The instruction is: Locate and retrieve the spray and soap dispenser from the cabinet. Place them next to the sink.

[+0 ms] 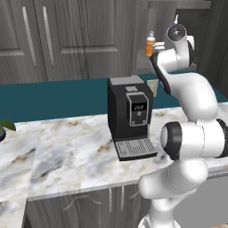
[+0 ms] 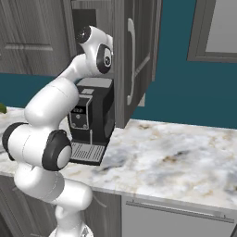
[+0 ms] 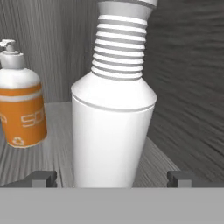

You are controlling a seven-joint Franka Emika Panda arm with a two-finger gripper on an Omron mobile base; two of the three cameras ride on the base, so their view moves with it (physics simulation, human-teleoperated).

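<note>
Between the wide-open fingers (image 3: 112,178) stands the spray (image 3: 113,131), upright on the cabinet (image 3: 183,87) shelf, untouched on either side. Just left and farther back stands the soap dispenser (image 3: 19,105). Below, a coffee machine (image 1: 129,116) sits on the countertop (image 1: 67,151).

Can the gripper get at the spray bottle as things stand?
Probably yes: the spray bottle stands between the open gripper's fingertips, with the soap dispenser off to one side, apart.

Glossy white rounded arm (image 1: 191,133) of bulbous tube-like segments, joined by dark grey-black rings at each joint. The claw (image 3: 111,178) ends in small dark grey square fingertips (image 3: 43,177).
</note>
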